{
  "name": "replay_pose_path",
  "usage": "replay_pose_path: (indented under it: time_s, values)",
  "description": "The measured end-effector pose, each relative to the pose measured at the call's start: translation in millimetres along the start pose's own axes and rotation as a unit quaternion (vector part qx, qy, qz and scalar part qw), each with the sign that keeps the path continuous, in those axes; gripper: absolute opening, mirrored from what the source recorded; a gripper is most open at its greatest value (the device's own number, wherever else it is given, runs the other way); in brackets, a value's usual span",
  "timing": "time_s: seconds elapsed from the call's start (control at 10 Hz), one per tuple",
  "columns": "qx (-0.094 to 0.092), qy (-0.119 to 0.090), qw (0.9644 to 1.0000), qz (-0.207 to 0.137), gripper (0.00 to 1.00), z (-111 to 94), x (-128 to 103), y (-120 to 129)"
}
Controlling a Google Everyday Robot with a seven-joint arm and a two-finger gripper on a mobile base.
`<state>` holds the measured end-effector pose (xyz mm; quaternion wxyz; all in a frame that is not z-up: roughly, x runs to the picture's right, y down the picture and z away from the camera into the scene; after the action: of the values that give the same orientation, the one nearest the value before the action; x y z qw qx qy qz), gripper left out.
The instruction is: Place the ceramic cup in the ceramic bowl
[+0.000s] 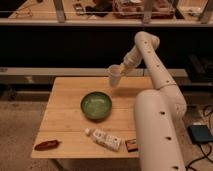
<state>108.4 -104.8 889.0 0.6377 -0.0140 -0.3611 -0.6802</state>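
Note:
The ceramic cup (115, 75) is small, pale and handleless. It hangs over the far edge of the wooden table (65, 117). My gripper (121, 71) is at the cup's right side and is shut on it, holding it off the tabletop. The ceramic bowl (96, 106) is round with a dark green rim and a lighter green inside. It sits on the middle of the table, in front of the cup and a little to its left. The bowl is empty.
A white tube-like bottle (103, 139) lies near the table's front edge, with a small dark packet (131, 144) to its right. A red-brown item (46, 145) lies at the front left corner. My white arm (155, 125) rises along the table's right side. Dark shelving stands behind.

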Motion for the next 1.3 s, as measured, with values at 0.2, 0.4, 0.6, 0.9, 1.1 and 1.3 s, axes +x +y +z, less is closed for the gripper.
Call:
replay_pose_path:
  time_s: [0.2, 0.4, 0.6, 0.9, 1.1, 1.3]
  values:
    - [0.031, -0.007, 0.9989, -0.033, 0.00, -7.5, 1.3, -29.7]
    - [0.050, -0.009, 0.9964, -0.068, 0.00, -12.4, 6.1, -57.6]
    - [0.061, -0.021, 0.9922, -0.106, 0.00, -9.6, 5.0, -83.9]
    - [0.050, -0.051, 0.9887, -0.132, 0.00, 21.7, -8.2, -93.3]
    - [0.033, -0.059, 0.9883, -0.136, 0.02, 46.7, -20.7, -94.0]
    - [0.028, -0.051, 0.9888, -0.138, 0.19, 57.5, -29.2, -101.7]
